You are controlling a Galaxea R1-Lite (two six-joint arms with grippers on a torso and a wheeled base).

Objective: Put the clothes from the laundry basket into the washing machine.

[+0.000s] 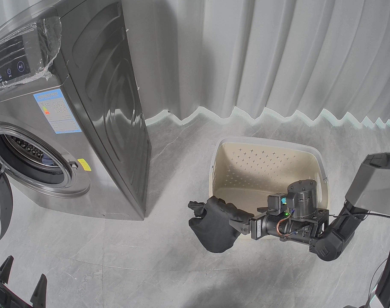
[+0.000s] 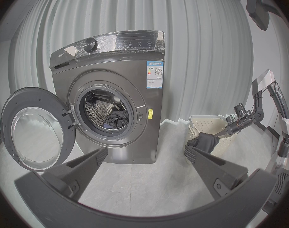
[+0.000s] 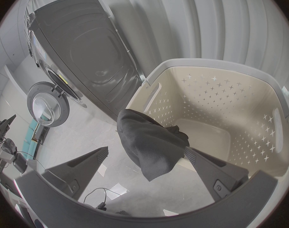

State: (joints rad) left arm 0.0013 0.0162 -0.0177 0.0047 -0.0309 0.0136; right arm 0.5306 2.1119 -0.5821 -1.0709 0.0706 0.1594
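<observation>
A black garment [image 1: 215, 228] hangs at the near left corner of the cream laundry basket [image 1: 267, 141], outside its wall. My right gripper [image 1: 238, 225] is level with it, fingers spread apart; the cloth [image 3: 147, 146] bunches against one fingertip [image 3: 190, 152] and droops over the basket rim [image 3: 214, 62]. Whether it hangs from that finger or rests on the rim is unclear. The basket's inside is bare. The grey washing machine [image 1: 96, 108] stands to the left, door [image 2: 36, 129] swung open, dark clothes [image 2: 117, 119] in the drum. My left gripper [image 1: 24, 270] is open, low before the machine.
White curtains [image 1: 267, 43] hang along the back wall behind the basket and machine. Pale tiled floor [image 1: 161, 244] lies open between the machine and the basket. Scraps of paper and a cable [image 3: 101, 193] lie on the floor by the base.
</observation>
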